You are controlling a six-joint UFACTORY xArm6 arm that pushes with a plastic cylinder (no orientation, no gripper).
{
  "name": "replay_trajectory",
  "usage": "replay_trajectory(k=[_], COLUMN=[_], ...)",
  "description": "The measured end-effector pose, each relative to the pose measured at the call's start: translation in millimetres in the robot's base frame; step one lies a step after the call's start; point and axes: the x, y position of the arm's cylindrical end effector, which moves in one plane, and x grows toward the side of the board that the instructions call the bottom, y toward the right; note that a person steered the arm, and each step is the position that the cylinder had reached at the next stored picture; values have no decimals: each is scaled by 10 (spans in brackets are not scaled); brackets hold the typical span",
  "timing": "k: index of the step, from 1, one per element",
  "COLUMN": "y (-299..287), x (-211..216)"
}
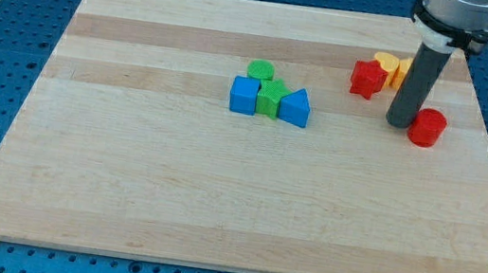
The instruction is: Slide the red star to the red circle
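The red star [365, 78] lies at the view's upper right on the wooden board [169, 193], touching a yellow block [387, 66]. The red circle [427, 128] lies lower right of it. My tip [400, 123] rests on the board between them, right next to the red circle's left side and below right of the red star. The rod hides part of an orange-yellow block [403, 71] behind it.
A cluster sits near the board's middle: a green circle [260, 70], a blue cube [244, 95], a green star-like block [272, 97] and a blue triangle [295, 107]. The board's right edge lies close to the red circle.
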Motion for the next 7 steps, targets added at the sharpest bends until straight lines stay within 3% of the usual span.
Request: replay_trajectory(k=[2, 7], y=[-41, -868], x=[-30, -423])
